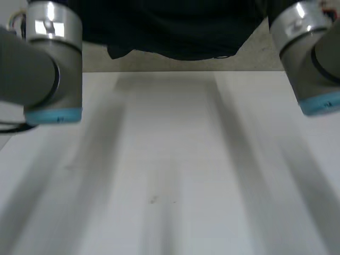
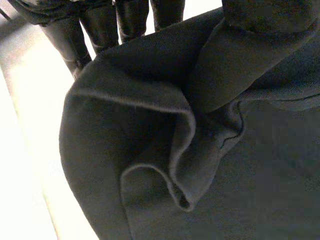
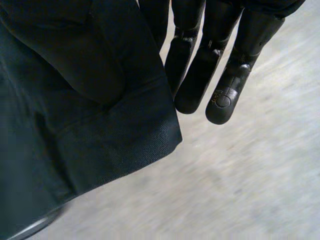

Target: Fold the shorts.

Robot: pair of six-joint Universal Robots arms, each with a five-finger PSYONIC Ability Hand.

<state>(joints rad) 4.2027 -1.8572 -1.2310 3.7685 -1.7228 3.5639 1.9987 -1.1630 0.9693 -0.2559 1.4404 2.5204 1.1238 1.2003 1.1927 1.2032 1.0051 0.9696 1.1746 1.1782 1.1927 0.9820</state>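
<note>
The dark shorts (image 1: 175,32) hang in the air past the table's far edge, stretched between my two arms. In the left wrist view the shorts (image 2: 150,140) fall in thick folds beside my left hand (image 2: 100,25), whose fingers point down along the cloth's edge, the cloth gripped higher up. In the right wrist view a hemmed corner of the shorts (image 3: 75,110) hangs next to my right hand (image 3: 205,65), with straight fingers pressed against the cloth at its upper edge.
The white table (image 1: 170,175) lies bare below the cloth. My left arm (image 1: 48,69) and right arm (image 1: 313,58) stand raised at either side. A strip of beige floor (image 1: 101,58) runs beyond the table's far edge.
</note>
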